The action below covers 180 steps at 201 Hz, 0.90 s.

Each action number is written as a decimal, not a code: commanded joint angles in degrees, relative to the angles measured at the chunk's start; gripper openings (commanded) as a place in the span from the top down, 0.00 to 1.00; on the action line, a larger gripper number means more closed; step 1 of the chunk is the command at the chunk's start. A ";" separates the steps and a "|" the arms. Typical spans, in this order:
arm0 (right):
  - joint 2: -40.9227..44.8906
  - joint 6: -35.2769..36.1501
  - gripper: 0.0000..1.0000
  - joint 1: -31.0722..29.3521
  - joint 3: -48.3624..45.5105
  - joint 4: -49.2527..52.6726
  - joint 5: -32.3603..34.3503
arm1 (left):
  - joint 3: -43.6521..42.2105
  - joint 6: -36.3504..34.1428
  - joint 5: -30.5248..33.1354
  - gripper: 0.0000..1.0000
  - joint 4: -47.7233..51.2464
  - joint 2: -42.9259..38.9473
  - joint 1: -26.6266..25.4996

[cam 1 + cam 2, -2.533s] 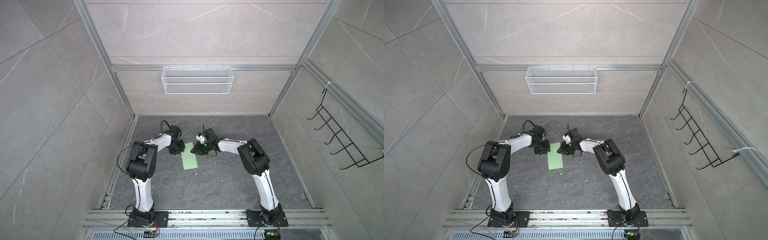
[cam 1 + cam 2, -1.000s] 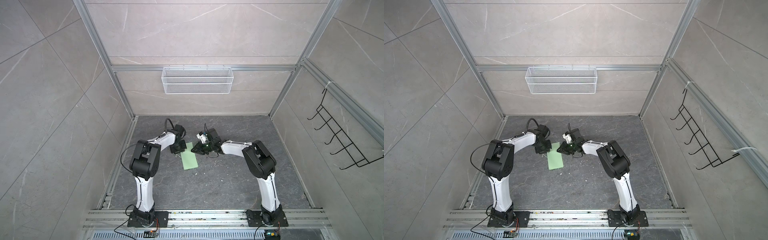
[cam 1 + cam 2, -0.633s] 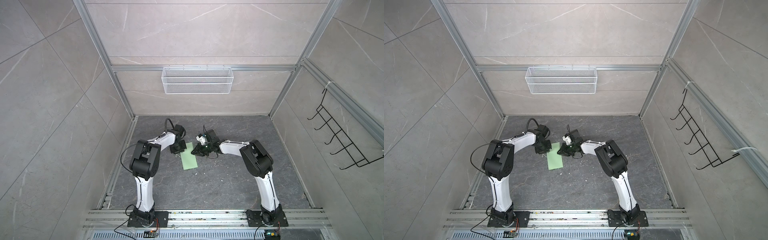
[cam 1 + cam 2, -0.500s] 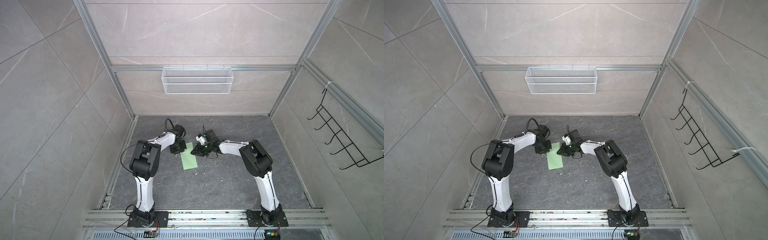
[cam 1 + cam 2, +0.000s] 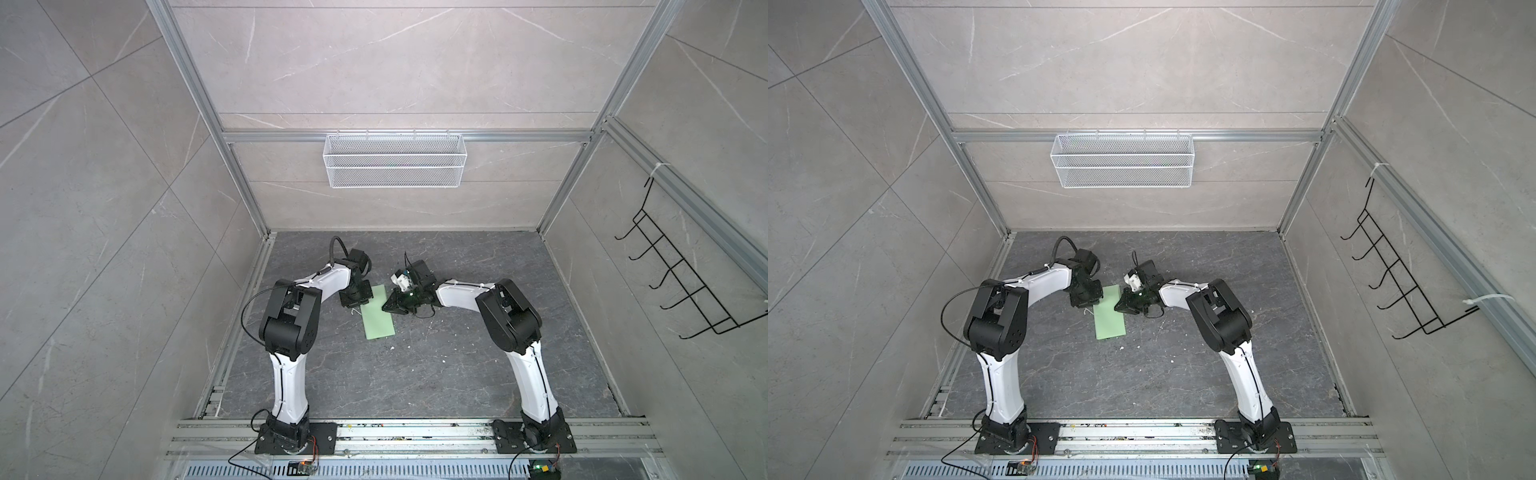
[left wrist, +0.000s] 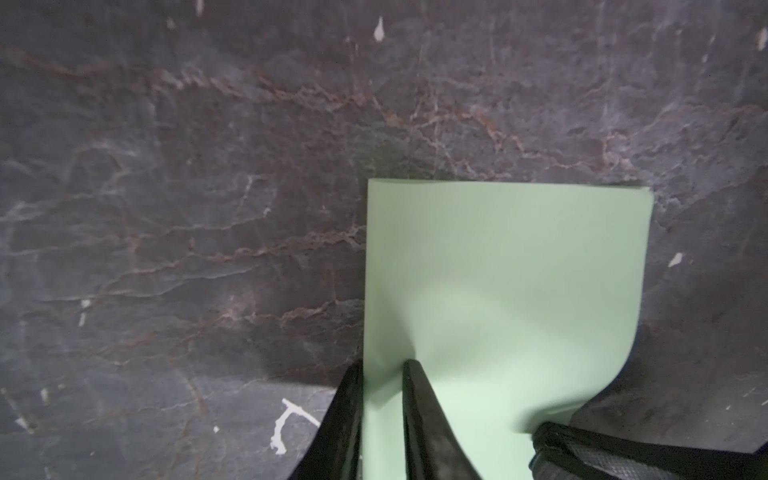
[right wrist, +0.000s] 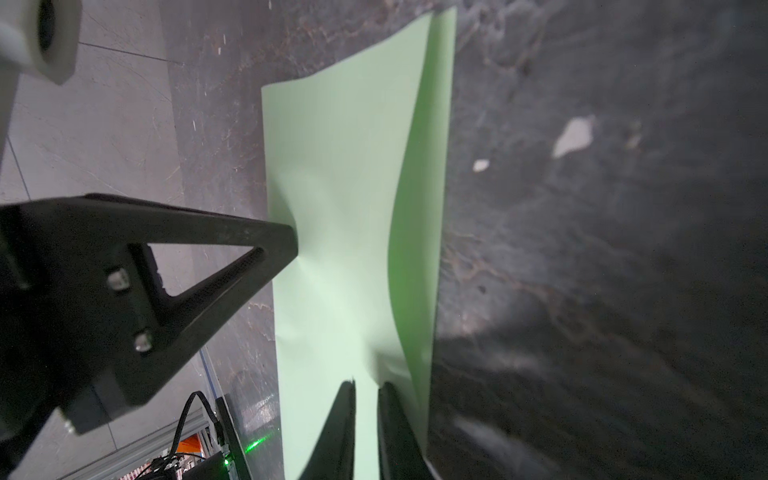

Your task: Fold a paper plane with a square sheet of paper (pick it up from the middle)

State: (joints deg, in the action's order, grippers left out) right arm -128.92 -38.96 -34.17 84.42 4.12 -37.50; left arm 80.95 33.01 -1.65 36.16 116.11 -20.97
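The square sheet of paper (image 5: 378, 318) (image 5: 1109, 318) is pale green and lies on the dark floor folded into a long rectangle. No paper plane is in view. My left gripper (image 5: 365, 305) (image 5: 1094, 306) stands at the sheet's far left corner. In the left wrist view its jaws (image 6: 384, 365) are slightly apart, one finger along the paper's edge and one denting the paper (image 6: 498, 270). My right gripper (image 5: 384, 308) (image 5: 1117, 308) (image 7: 365, 384) sits on the far right edge, jaws a narrow gap apart. The top layer (image 7: 345, 166) bulges up between the grippers.
White scraps (image 5: 407, 345) (image 6: 286, 424) dot the floor near the sheet. A white wire basket (image 5: 395, 166) hangs on the back wall and a black hook rack (image 5: 681, 291) on the right wall. An aluminium rail (image 5: 415, 432) carries both arm bases at the front.
My right gripper has edged a little leftward onto the sheet's far right edge. The left gripper and the sheet have hardly moved over the last second.
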 commanded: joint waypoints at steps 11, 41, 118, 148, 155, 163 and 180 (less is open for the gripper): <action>-1.99 1.86 0.85 -0.37 0.85 7.21 4.03 | 0.20 -1.66 -0.50 0.71 3.19 -0.65 -0.03; -2.37 2.24 0.86 -0.35 1.04 9.90 5.34 | 0.03 -1.85 -1.56 0.56 0.24 -8.93 0.13; -2.90 2.23 0.88 -0.43 1.87 13.19 7.50 | -17.21 -0.45 -22.82 0.69 -23.25 -16.96 1.21; -3.08 2.08 0.88 -0.42 2.59 13.92 7.78 | -18.62 0.40 -22.63 0.75 -23.70 -14.29 1.19; -3.04 2.01 0.88 -0.37 2.59 13.90 7.94 | -18.63 0.30 -21.69 0.76 -23.13 -13.79 1.24; -3.08 1.97 0.88 -0.36 2.59 14.06 7.93 | -18.78 0.18 -21.34 0.77 -23.12 -13.34 1.28; -3.02 1.96 0.88 -0.39 2.65 14.29 7.96 | -18.98 0.09 -21.09 0.77 -23.10 -12.40 1.42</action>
State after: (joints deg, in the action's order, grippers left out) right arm -128.95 -37.67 -34.50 87.44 11.66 -34.00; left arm 61.65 32.84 -21.54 15.03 102.94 -20.08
